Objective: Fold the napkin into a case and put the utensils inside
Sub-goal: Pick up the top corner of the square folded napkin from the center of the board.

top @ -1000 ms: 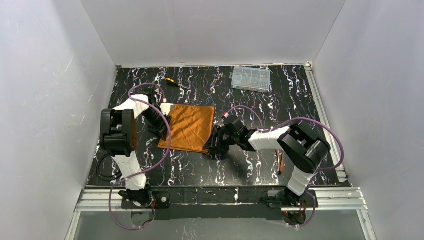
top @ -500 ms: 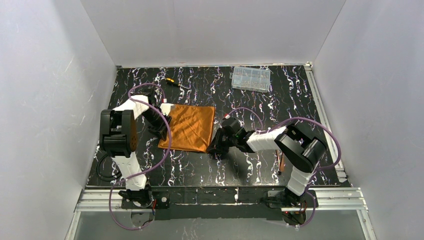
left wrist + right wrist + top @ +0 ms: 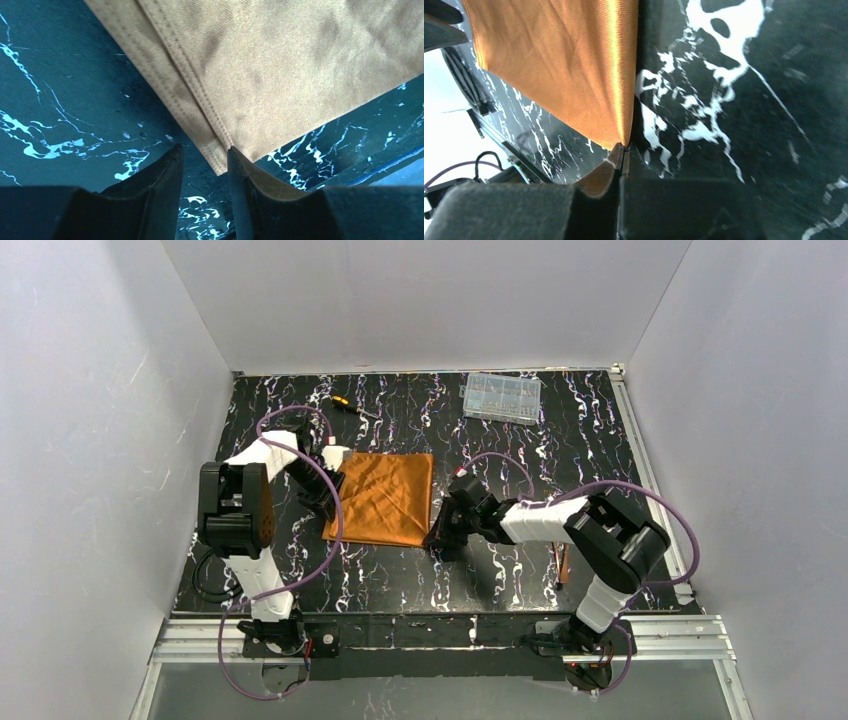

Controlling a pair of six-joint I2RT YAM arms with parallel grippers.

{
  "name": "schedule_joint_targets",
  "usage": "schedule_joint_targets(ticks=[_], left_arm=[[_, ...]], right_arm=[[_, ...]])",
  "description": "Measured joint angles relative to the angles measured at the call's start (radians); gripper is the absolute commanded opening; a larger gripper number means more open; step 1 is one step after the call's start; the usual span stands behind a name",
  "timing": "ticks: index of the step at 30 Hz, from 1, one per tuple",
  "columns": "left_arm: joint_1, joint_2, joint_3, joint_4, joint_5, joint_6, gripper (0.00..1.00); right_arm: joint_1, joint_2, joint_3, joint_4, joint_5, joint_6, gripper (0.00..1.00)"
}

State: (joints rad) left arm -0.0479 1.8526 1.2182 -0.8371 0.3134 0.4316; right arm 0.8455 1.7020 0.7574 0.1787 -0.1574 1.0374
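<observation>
Your right pincer (image 3: 623, 150) is clamped fully closed on a corner of the napkin (image 3: 559, 65); in the right wrist view the orange cloth runs straight into the pinch and the fabric rises from it in a taut ridge. From above, that right pincer (image 3: 440, 538) sits at the napkin's (image 3: 385, 498) 5 o'clock corner.

Your left pincer (image 3: 205, 155) stands partly open, with a clear gap between its fingers. The napkin's (image 3: 280, 60) corner tip ends right at the mouth of that gap; you cannot tell from the left wrist view whether either finger grips it. Two hemmed edges lie stacked there, one just inside the other. From above, the left pincer (image 3: 325, 502) is at the napkin's 8 o'clock side.

The napkin lies flat on the tabletop (image 3: 500, 570) as a near-square patch between the two arms.

At 4 o'clock from the napkin, well apart and past the right arm's elbow, you can see slim copper utensils (image 3: 563, 565), partly hidden by the arm. A clear box (image 3: 502, 397) sits at 1 o'clock near the far edge, and a screwdriver (image 3: 345, 403) at 11 o'clock.
</observation>
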Motion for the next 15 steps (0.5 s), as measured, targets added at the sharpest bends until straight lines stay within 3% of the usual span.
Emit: schedule_joint_targets(ticks=[8,9,10,12,15], left_arm=[[-0.003,-0.062,0.000,-0.035,0.036,-0.010,0.37],[-0.003,-0.067,0.000,-0.037,0.039,-0.013,0.37],[-0.003,-0.069,0.000,-0.039,0.041,-0.014,0.38],[-0.005,-0.069,0.001,-0.043,0.047,-0.021,0.39],[-0.005,-0.069,0.011,-0.060,0.060,-0.032,0.41]], right_arm=[[-0.019,-0.113,-0.071,-0.105,0.013,-0.046,0.01],[-0.020,-0.126,-0.080,-0.114,0.014,-0.048,0.05],[-0.021,-0.133,-0.085,-0.124,0.014,-0.050,0.21],[-0.021,-0.139,-0.086,-0.140,0.012,-0.058,0.42],[-0.022,-0.140,-0.053,-0.164,-0.009,-0.080,0.57]])
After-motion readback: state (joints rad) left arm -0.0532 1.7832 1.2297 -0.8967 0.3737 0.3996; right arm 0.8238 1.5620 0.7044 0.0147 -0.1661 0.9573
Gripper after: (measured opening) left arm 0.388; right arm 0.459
